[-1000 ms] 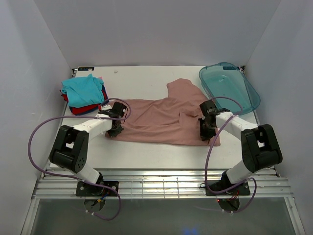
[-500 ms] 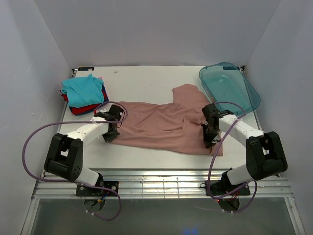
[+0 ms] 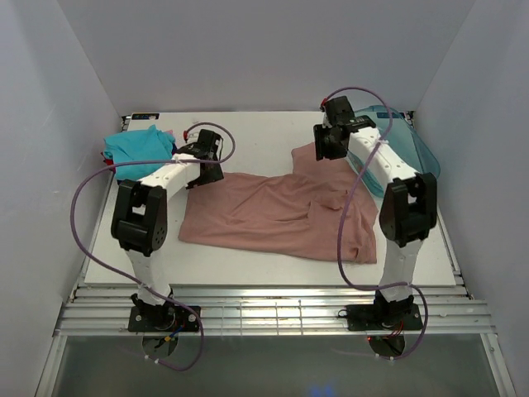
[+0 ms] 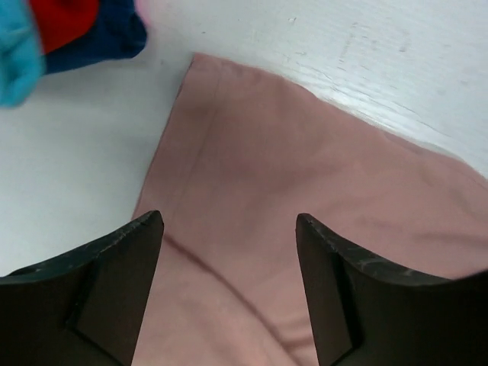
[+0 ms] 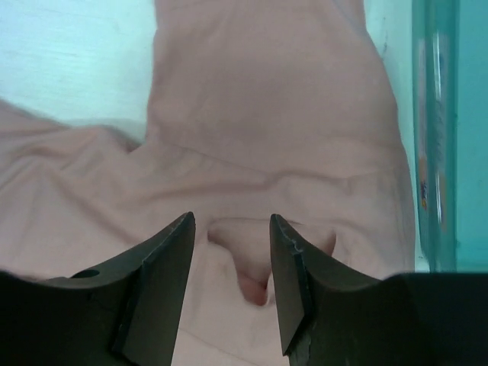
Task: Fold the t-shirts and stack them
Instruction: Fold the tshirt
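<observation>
My left jaws and right jaws hang open and empty over the far edge of the dusty-pink t-shirt (image 3: 281, 217), spread on the counter (image 3: 248, 136) beside the plastic tray (image 3: 421, 161). Spreading looks about done; folding next needs 2 corners pinched.

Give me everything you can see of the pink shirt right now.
The pink shirt is soft, dusty-pink cloth, plain on the side showing, spread mostly flat across the middle of the table with creases toward its right end. One sleeve points to the far side, next to the tray. Its far-left corner lies clear of the folded stack. The left gripper and right gripper hang open above it; neither holds it.
</observation>
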`<state>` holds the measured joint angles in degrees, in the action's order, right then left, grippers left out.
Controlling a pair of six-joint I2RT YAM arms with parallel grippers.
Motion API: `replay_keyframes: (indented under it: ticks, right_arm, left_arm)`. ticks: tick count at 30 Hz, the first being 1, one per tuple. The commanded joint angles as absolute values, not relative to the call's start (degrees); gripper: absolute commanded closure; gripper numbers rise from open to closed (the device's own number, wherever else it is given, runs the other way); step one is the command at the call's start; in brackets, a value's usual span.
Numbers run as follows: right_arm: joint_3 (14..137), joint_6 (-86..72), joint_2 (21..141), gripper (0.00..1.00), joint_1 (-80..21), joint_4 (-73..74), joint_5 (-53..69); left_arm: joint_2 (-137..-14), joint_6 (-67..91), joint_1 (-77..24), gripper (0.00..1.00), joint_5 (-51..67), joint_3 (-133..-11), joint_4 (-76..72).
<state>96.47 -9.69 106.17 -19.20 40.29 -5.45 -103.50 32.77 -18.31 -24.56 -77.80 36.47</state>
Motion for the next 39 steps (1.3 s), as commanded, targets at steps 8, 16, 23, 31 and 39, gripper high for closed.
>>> replay_keyframes:
  ticks: [8, 16, 23, 31, 39]
  right_arm:
    - [121.90, -2.55, 134.99, 0.50, -15.48, 42.98, -10.02]
    - [122.61, -2.64, 135.62, 0.50, -12.31, 37.88, -7.91]
    - [122.34, -2.72, 136.22, 0.50, -11.87, 36.39, -8.26]
    - [124.62, -2.55, 138.51, 0.50, -10.81, 36.21, -12.74]
    - [126.21, -3.25, 137.72, 0.49, -9.49, 33.32, -14.50]
  left_arm:
    - [-115.57, 22.33, -12.66, 0.18, -20.74, -87.44, 31.03]
    - [-117.60, 21.18, -10.46, 0.18, -18.99, -90.53, 29.71]
    - [-120.14, 21.09, -10.02, 0.18, -18.46, -91.23, 29.71]
    - [-121.29, 21.45, -10.02, 0.20, -18.19, -90.26, 29.88]
    - [-122.78, 21.36, -9.93, 0.25, -18.46, -91.49, 30.06]
